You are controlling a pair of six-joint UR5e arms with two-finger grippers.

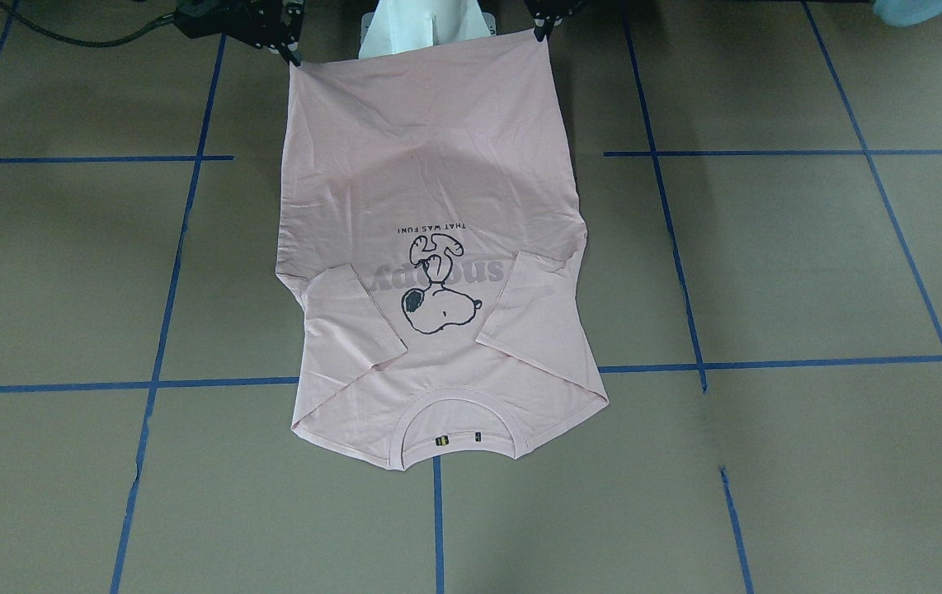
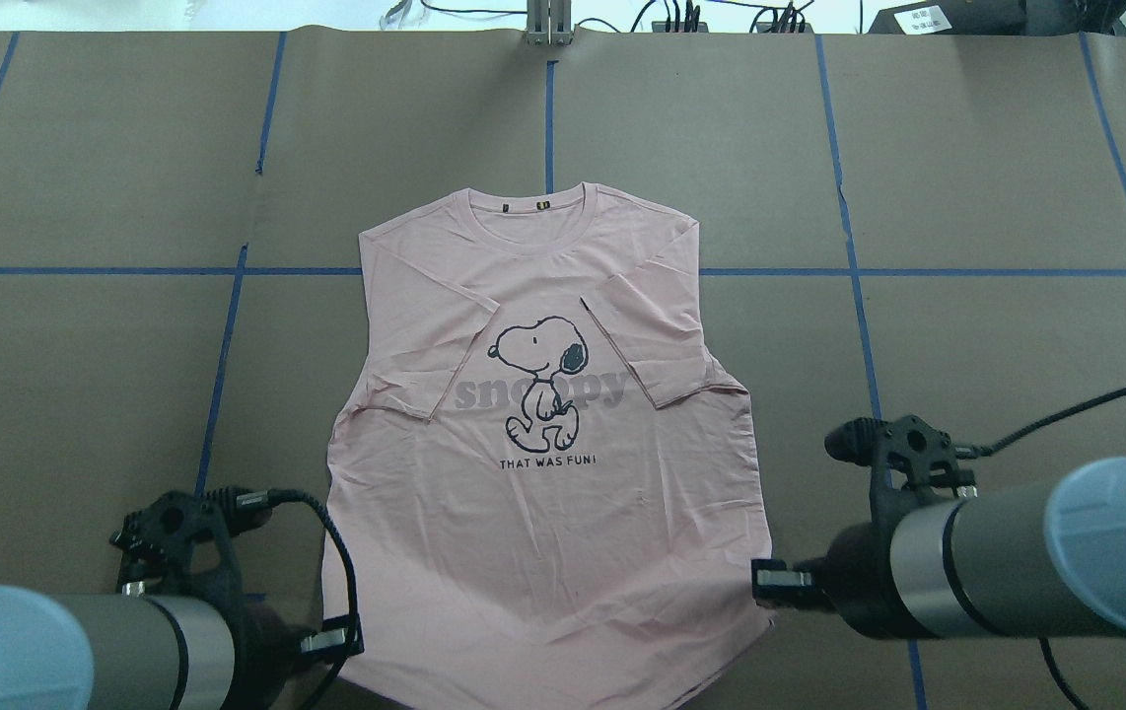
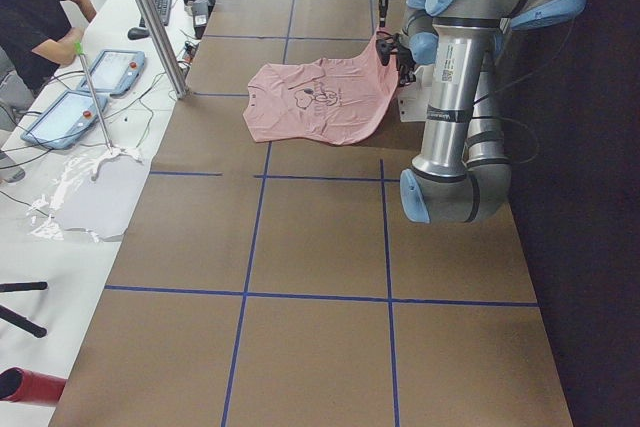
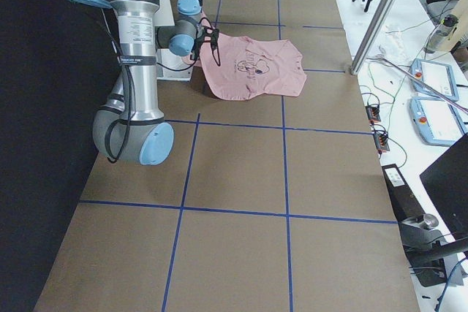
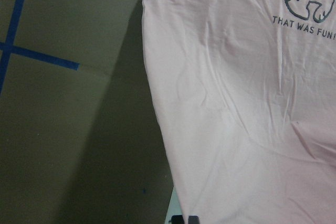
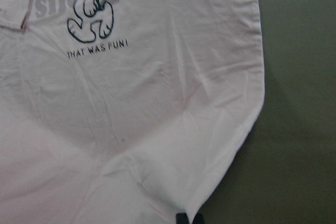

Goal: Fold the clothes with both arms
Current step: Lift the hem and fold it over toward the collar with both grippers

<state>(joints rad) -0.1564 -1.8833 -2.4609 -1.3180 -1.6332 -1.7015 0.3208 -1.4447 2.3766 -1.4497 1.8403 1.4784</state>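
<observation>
The pink Snoopy T-shirt is laid print-up in the middle of the brown worktop, and both short sleeves are folded inward over the chest. Its hem is raised off the worktop at the robot's side. The left end effector is clamped on one hem corner and the right end effector on the other. The collar is seen flat on the far side.

The T-shirt reads "snoopy" and "THAT WAS FUN!".
</observation>
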